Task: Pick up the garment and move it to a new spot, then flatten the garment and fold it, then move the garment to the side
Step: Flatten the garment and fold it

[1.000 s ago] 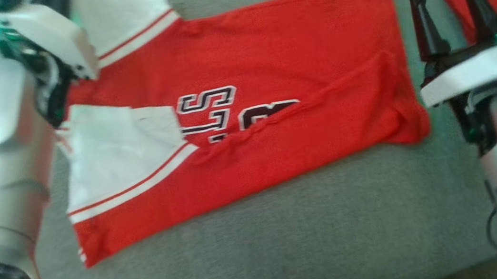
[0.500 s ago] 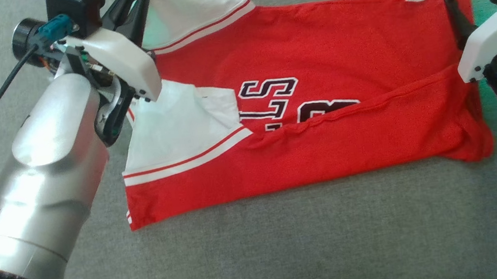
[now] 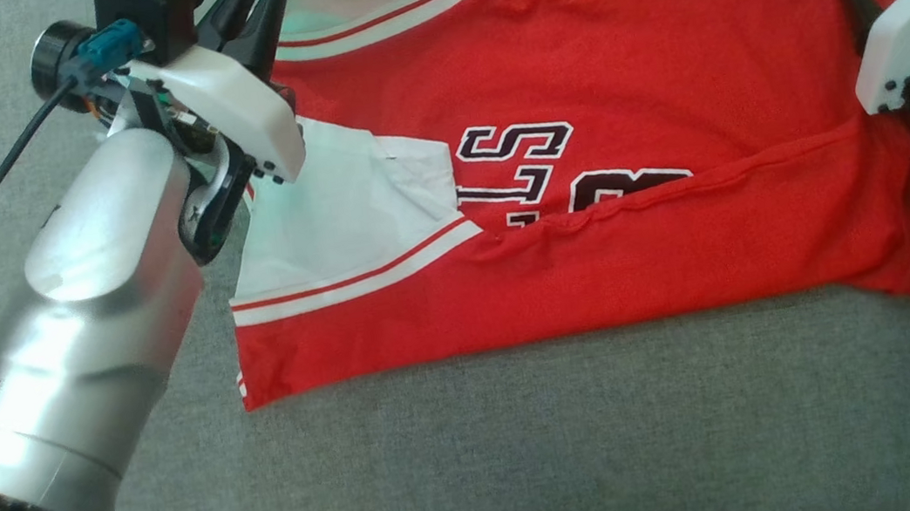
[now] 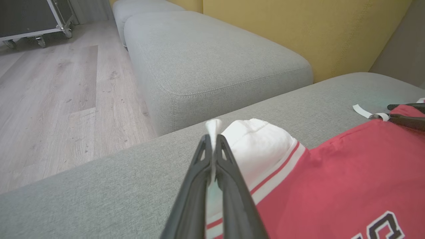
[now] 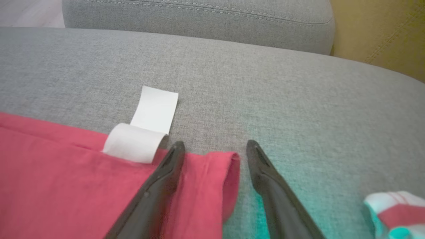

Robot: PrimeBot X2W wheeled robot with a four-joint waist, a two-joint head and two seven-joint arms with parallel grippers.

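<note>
A grey sofa cushion [image 3: 482, 463] carries the red jersey [image 3: 616, 76], spread flat, its near edge folded up over the lettering. At the jersey's white sleeve [image 4: 259, 146] the left gripper [image 4: 212, 139] is clenched on a pinch of cloth. At the opposite hem corner the right gripper [image 5: 214, 146] stands spread, grasping nothing — one finger over red cloth, one over bare cushion. A white tape strip [image 5: 146, 129] lies just beside that corner.
</note>
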